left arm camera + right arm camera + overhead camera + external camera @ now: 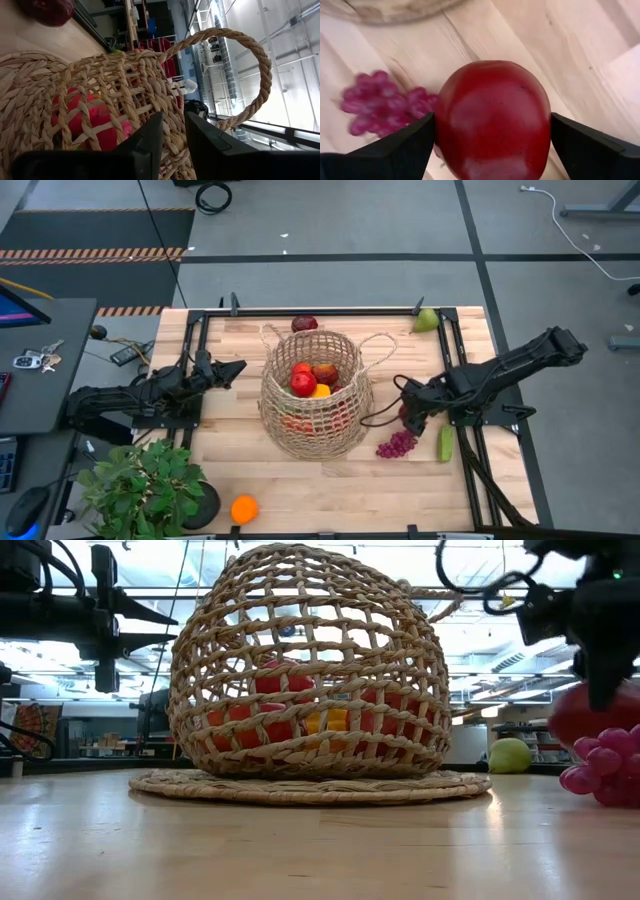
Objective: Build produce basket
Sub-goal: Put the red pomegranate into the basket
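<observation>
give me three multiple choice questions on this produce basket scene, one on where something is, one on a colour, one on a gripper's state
1. Where does the orange lie?
A. inside the basket
B. on the table beside the potted plant
C. next to the grapes

2. What colour is the fruit between the right gripper's fingers?
A. red
B. yellow
C. green

3. How does the left gripper stand?
A. wide open over the grapes
B. shut on a pear
C. slightly open and empty beside the basket

Answers:
1. B: the high view shows it on the table's near edge by the potted plant, well apart from the basket and the grapes.
2. A: the right wrist view shows a red fruit filling the gap of the right gripper.
3. C: the left wrist view shows the left gripper with fingers nearly together and nothing between them, the basket just ahead.
</observation>
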Controlling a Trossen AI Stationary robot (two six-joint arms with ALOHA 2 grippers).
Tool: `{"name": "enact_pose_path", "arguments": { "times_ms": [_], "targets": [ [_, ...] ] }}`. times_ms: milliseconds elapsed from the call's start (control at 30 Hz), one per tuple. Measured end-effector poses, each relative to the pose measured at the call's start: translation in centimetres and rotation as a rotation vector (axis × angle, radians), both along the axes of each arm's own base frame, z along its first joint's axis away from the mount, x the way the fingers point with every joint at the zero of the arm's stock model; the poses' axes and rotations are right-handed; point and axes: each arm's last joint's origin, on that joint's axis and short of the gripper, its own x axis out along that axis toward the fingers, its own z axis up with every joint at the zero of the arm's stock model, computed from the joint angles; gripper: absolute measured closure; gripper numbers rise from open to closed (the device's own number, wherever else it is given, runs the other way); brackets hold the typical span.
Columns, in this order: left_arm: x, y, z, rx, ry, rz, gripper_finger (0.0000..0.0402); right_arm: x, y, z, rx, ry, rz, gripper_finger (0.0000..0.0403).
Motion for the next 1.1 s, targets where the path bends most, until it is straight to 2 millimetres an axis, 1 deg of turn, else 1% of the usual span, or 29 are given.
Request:
{"name": "enact_pose_path", "arguments": {
  "times_ms": [233,433,500,567,633,700,867,1100],
  "targets": [
    [0.0,0.0,0.0,0.000,-0.001,0.000,0.0310,1.3,0.0,3.2,0.012,-0.104,0.022,0.0031],
    [0.0,-0.1,0.0,0.000,-0.002,-0.018,0.0311,2.1,0.3,6.3,0.052,-0.205,0.105,0.0031],
    [0.1,-0.2,0.0,0.010,0.001,-0.061,0.0312,2.3,0.5,7.3,0.086,-0.237,0.132,0.0031],
    [0.2,-0.4,0.0,0.067,0.020,-0.142,0.0312,2.6,0.7,8.0,0.134,-0.277,0.157,0.0031],
    [0.2,-0.7,0.0,0.139,0.038,-0.232,0.0310,3.0,1.0,8.6,0.194,-0.324,0.180,0.0031],
    [0.2,-0.8,0.0,0.178,0.046,-0.278,0.0311,3.4,1.2,9.1,0.252,-0.377,0.196,0.0031],
    [0.3,-0.8,0.0,0.217,0.058,-0.275,0.0312,4.5,1.8,10.2,0.377,-0.517,0.219,0.0031],
    [0.3,-0.8,-0.2,0.262,0.098,-0.269,0.0314,5.8,2.1,12.3,0.424,-0.772,0.246,0.0031]
  ]
}}
